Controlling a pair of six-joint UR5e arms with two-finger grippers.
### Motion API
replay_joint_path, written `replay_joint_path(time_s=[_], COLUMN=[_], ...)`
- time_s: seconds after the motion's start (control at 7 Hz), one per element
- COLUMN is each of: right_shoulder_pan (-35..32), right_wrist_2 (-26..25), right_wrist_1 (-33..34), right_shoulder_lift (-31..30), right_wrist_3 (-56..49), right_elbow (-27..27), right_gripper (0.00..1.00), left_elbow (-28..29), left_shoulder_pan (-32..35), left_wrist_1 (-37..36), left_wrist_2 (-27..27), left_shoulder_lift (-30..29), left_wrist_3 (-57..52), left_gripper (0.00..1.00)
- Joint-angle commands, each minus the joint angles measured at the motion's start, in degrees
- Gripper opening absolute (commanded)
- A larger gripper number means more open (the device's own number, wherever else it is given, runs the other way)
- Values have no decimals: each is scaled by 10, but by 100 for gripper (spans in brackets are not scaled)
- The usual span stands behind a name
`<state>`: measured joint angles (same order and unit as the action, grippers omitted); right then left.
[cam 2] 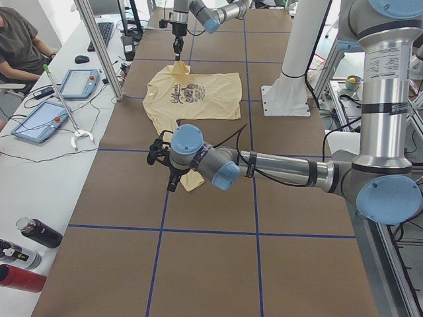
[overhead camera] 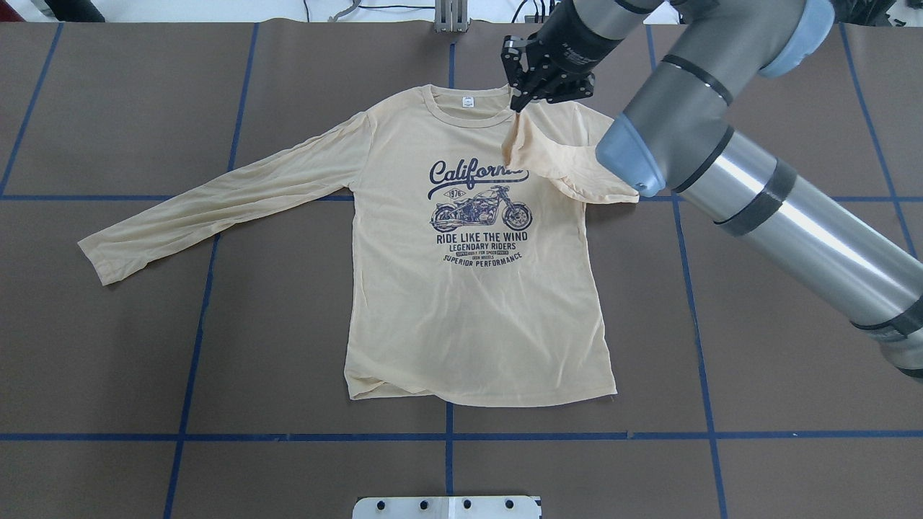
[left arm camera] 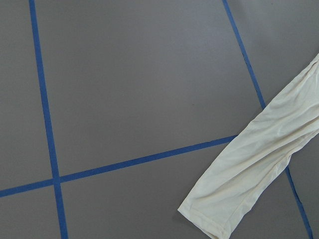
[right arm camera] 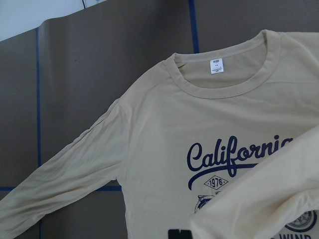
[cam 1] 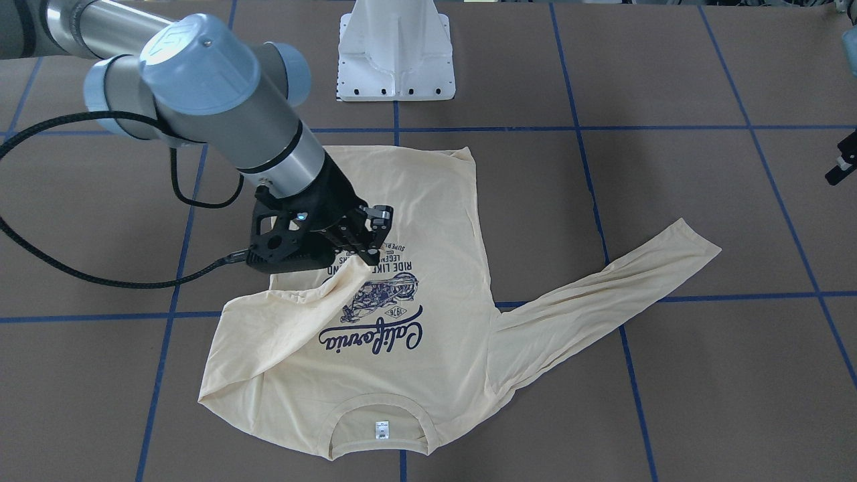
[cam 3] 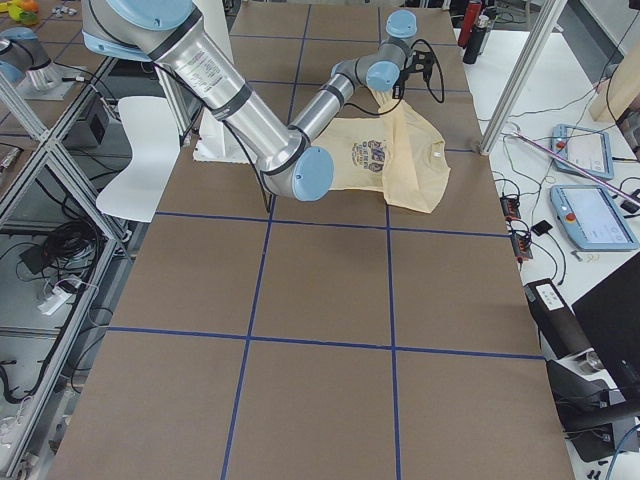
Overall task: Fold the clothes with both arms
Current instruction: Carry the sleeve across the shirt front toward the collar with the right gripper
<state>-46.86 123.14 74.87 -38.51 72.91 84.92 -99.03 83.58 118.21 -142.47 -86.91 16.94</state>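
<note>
The pale yellow T-shirt [overhead camera: 476,324] lies face up on the brown table, its print showing and its neck label [overhead camera: 469,102] at the far side from the robot. My right gripper [overhead camera: 519,103] is shut on the cuff of the shirt's left sleeve [overhead camera: 555,162]. The sleeve is lifted and drawn over the chest [cam 1: 294,314]. The other sleeve [overhead camera: 216,202] lies stretched out flat. My left gripper [cam 2: 165,165] hangs above the table near that sleeve's cuff [left arm camera: 234,199]. Its jaws are open.
The white pedestal base [cam 1: 396,53] stands at the robot's side of the table. Blue tape lines [overhead camera: 447,436] grid the brown surface. Beyond the far edge are metal posts [cam 2: 99,46], tablets [cam 2: 43,119], bottles [cam 2: 39,232] and a seated person [cam 2: 20,39].
</note>
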Motion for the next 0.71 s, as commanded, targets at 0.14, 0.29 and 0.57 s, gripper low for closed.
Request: replay_joint_path(time_s=[0.14, 0.29, 0.57], right_shoulder_pan=[59, 83, 109], right_wrist_2=[-67, -93, -120], right_wrist_1=[1, 1, 0], right_shoulder_lift=[35, 39, 44], right_wrist_3=[-22, -22, -22], right_elbow=[-5, -5, -19], right_gripper=[0, 0, 0], left_elbow=[29, 51, 52], left_shoulder_pan=[0, 0, 0], left_wrist_1=[32, 68, 70], left_wrist_2=[0, 0, 0], left_shoulder_lift=[1, 0, 0], left_wrist_3=[0, 3, 3], left_gripper=[100, 100, 100])
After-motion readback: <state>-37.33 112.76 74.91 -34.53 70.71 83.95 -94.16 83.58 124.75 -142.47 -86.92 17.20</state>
